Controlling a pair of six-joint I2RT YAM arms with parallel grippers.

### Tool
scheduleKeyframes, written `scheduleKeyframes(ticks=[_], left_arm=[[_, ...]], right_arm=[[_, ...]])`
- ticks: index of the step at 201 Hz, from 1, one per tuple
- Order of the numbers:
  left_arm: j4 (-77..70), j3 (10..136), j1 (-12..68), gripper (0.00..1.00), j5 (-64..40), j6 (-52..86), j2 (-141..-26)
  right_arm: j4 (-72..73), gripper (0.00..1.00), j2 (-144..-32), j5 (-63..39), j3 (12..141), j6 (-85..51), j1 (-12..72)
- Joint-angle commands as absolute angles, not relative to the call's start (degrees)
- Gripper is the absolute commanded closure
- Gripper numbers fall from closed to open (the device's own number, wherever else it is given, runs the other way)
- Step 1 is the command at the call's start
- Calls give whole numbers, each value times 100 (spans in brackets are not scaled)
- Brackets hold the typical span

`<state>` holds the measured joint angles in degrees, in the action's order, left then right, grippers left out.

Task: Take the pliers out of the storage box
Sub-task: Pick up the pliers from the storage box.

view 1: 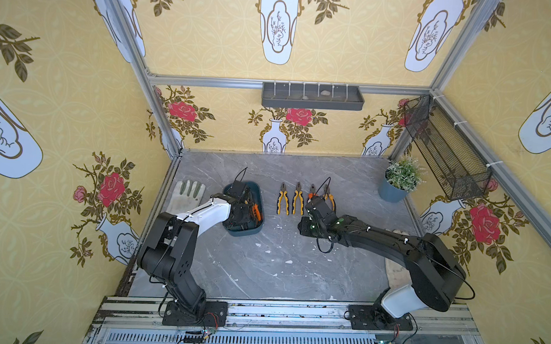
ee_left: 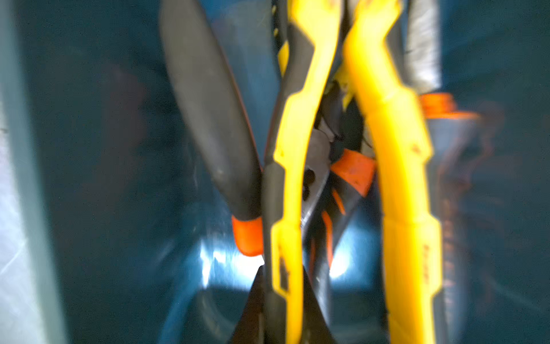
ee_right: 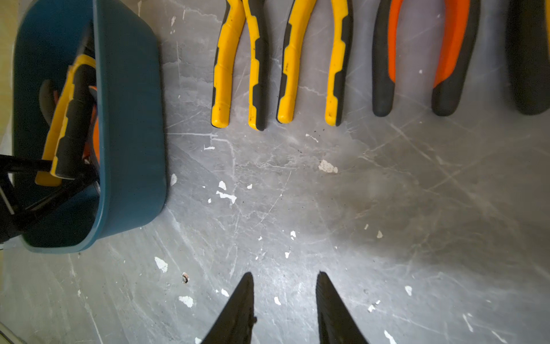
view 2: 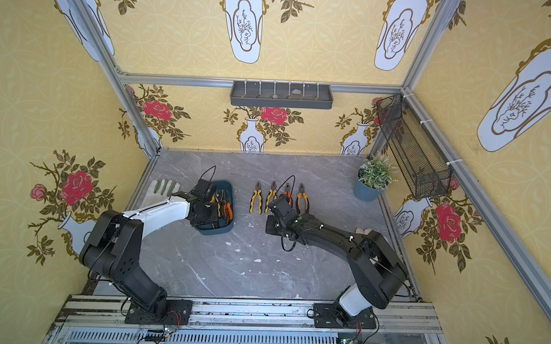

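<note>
Four pliers (view 1: 298, 199) lie in a row on the surface (view 1: 263, 268) toward its far edge, just beside the box (view 1: 244, 232). Several more are inside it, where the left fingers (ee_left: 251, 315) clamp a yellow handle (ee_left: 287, 208). The right fingers (ee_right: 238, 312) stand apart, empty.

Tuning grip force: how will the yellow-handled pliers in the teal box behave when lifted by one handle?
On the yellow-handled pliers, stepped rubbery sleeves probably resist slipping. Held by one handle, the other may swing open. The orange-handled pliers crossed underneath could snag.
</note>
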<state>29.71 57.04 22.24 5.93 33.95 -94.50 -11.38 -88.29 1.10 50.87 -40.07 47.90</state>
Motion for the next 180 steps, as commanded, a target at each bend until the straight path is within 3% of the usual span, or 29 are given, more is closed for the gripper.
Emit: scheduleKeyframes(ticks=[1, 94, 126, 180], left_arm=[[3192, 5776, 2228, 100, 616, 3282, -9324], [3495, 6045, 2229, 100, 590, 3099, -8969], [3354, 6115, 2172, 83, 408, 3068, -9159], [3118, 6179, 1968, 81, -249, 3049, -9619]], right_arm=[[-958, 64, -8856, 141, 5142, -4015, 4812], [-957, 64, -8890, 163, 5117, -4033, 4838], [-962, 64, -8865, 192, 5089, -4031, 4838], [-959, 64, -8843, 206, 5056, -4026, 4842]])
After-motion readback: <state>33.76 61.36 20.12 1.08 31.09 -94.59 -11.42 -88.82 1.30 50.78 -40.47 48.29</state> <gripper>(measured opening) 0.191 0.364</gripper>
